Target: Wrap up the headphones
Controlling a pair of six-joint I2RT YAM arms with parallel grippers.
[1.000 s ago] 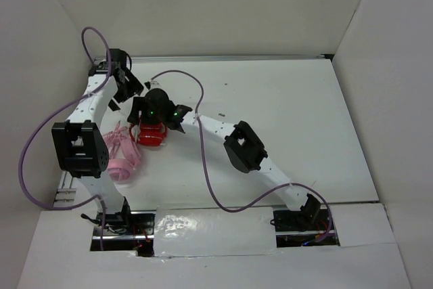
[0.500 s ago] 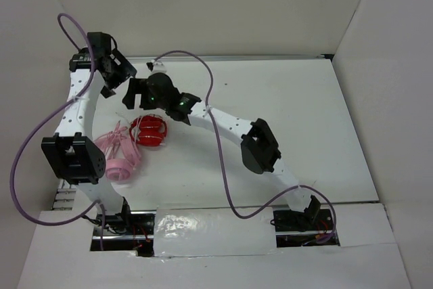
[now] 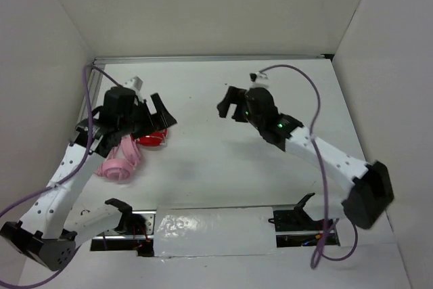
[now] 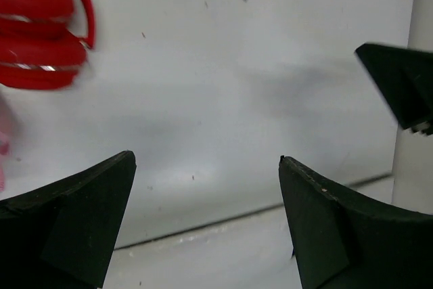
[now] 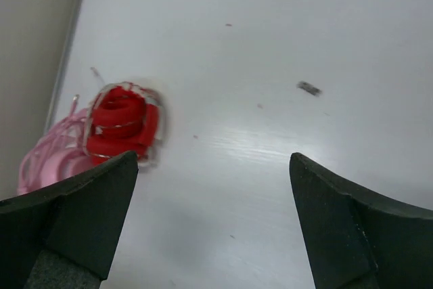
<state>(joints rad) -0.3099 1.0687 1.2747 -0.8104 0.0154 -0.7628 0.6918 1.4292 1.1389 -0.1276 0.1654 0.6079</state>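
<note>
The headphones lie on the white table near its left edge, folded into a compact red bundle with thin pale lines crossing the cups (the cable, as far as the blur allows). Pink headphones rest touching them on the side nearer the arm bases and closer to the left wall.

The left gripper hangs above the table just beside the red bundle with its jaws spread wide and nothing between them. In its wrist view the red cups sit off in the upper left corner, apart from both fingers. In the top view the black fingers overlap the far edge of the bundle, but that is only the camera angle.

The right gripper is over the middle of the table, well apart from the headphones, and points toward them. Its jaws are also wide apart and empty, with bare tabletop between the two dark fingers in its wrist view. A small dark speck lies on the table in front of it.
</note>
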